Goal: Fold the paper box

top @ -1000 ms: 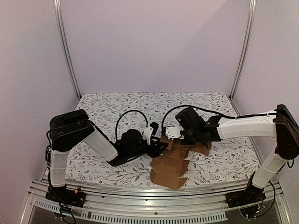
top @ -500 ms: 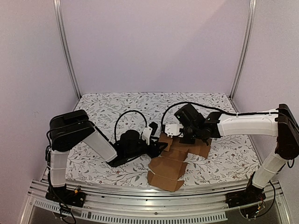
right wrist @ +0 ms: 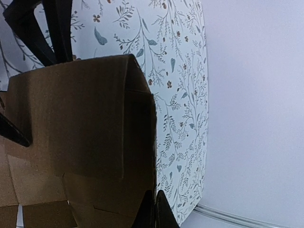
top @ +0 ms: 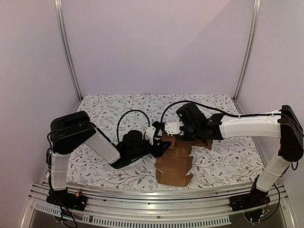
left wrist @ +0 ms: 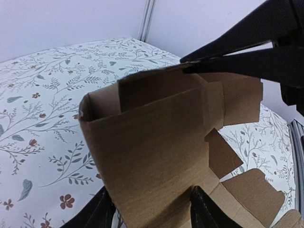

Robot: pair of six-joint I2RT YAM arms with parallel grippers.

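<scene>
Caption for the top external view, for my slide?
The left end effector and right end effector meet at the partly folded box on the floral table.

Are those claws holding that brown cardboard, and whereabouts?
Both seem to hold the paper box: left gripper clamps a folded-up wall section, right gripper pinches a thin upright edge.
</scene>
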